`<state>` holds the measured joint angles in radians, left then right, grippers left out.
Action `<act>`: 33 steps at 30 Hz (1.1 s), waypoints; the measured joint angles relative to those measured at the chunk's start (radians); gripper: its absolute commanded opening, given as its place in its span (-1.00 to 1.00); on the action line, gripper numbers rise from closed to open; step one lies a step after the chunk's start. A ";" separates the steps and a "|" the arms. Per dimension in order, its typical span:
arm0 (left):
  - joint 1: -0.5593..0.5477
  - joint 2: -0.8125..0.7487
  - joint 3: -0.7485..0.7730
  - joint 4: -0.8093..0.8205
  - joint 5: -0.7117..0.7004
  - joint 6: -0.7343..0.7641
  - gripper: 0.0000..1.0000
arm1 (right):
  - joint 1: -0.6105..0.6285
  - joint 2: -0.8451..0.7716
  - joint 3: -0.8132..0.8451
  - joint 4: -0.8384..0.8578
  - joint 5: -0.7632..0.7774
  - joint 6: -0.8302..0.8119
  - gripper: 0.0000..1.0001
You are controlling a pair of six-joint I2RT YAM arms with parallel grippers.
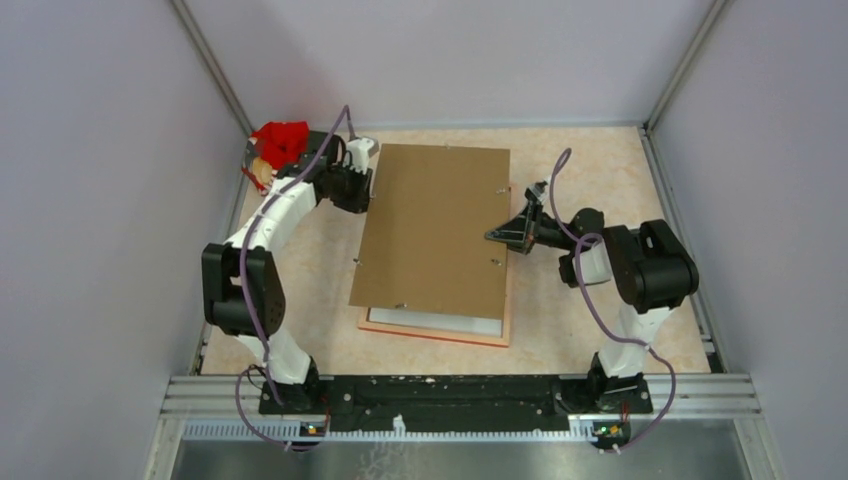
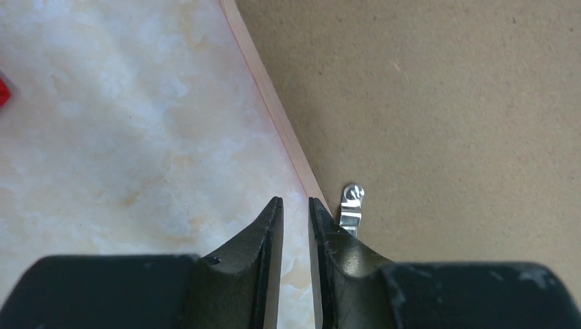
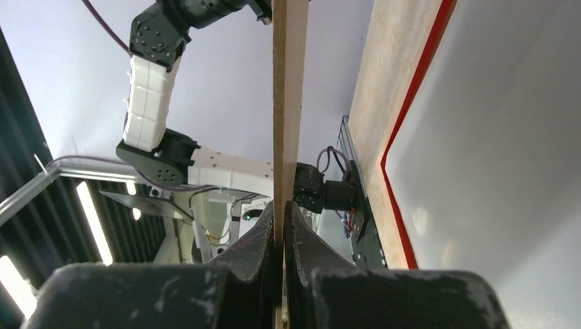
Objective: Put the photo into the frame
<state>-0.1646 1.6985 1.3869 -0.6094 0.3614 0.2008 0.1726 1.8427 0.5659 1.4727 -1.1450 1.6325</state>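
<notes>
One frame (image 1: 440,338), back up, on table (image 1: 600,180). One photo (image 1: 430,320), white side up, inside it. One brown panel (image 1: 435,230) held askew above the frame. Right gripper (image 3: 279,212) pinches the panel's edge. Left gripper (image 2: 294,205) narrowly parted, empty.

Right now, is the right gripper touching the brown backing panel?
Touching. Right wrist view shows the right gripper pinching the thin edge of the backing panel, both fingers against it.

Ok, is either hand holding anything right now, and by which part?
The right hand pinches the brown backing panel by its right edge. The left hand holds nothing; it is slightly open beside the frame edge.
</notes>
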 measured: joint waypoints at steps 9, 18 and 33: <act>-0.014 -0.103 -0.078 -0.017 -0.023 0.019 -0.46 | 0.000 0.000 0.000 -0.035 0.032 -0.061 -1.00; -0.026 -0.161 -0.193 -0.031 -0.043 0.034 -0.46 | 0.001 0.000 0.000 -0.077 0.070 -0.082 -1.00; -0.033 -0.280 -0.258 -0.061 -0.056 0.038 -0.45 | 0.002 -0.001 0.000 -0.179 0.184 -0.160 -1.00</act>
<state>-0.1978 1.4189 1.1286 -0.6704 0.3050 0.2390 0.1745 1.8416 0.5655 1.2942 -0.9611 1.4727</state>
